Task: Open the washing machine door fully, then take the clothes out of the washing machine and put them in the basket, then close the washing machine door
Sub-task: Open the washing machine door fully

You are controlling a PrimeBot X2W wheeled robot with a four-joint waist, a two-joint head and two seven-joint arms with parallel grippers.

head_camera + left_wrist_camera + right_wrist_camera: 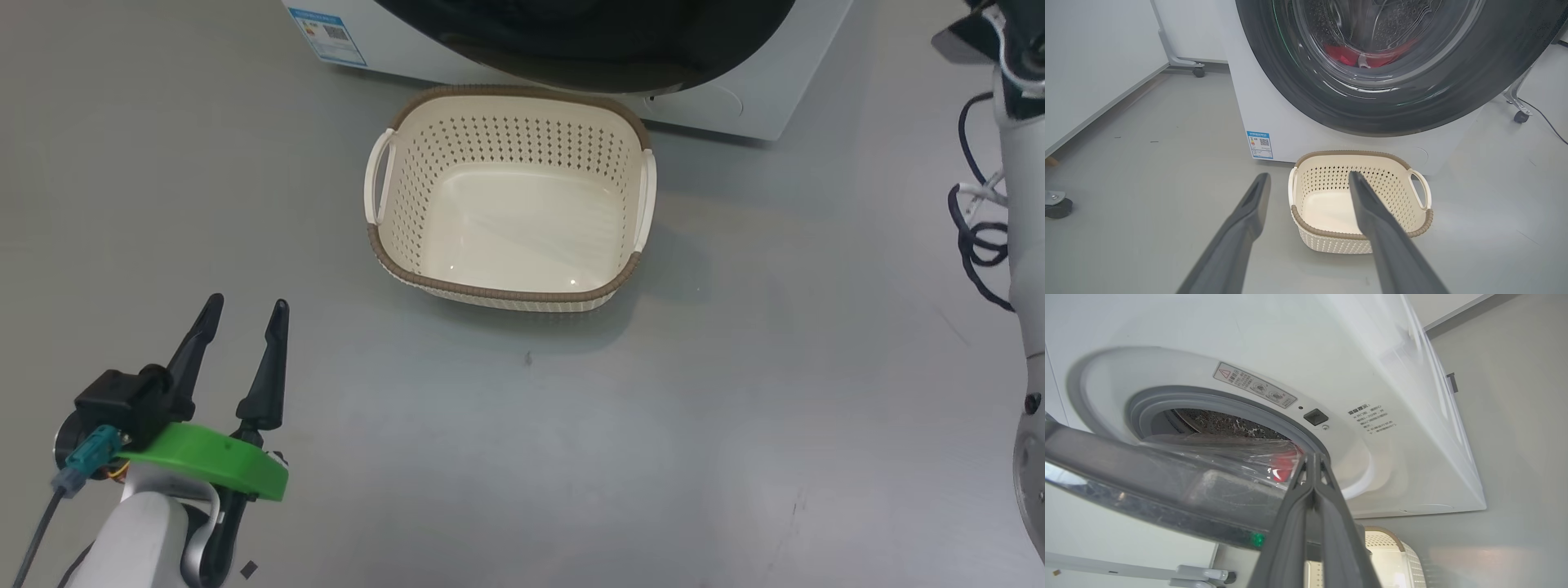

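The washing machine stands at the far side of the grey floor. Its washing machine door is ajar, its black rim hanging over the basket's far edge. Red clothes show through the glass, inside the drum. The cream basket sits empty on the floor below the door. My left gripper hovers open and empty, near left of the basket. My right gripper is shut, fingers pressed together, tips at the door's inner edge beside the grey seal.
My pale right forearm runs down the right edge with dark cables beside it. A white panel stands to the machine's left, with caster wheels on either side of the machine. Bare floor lies in front of the basket.
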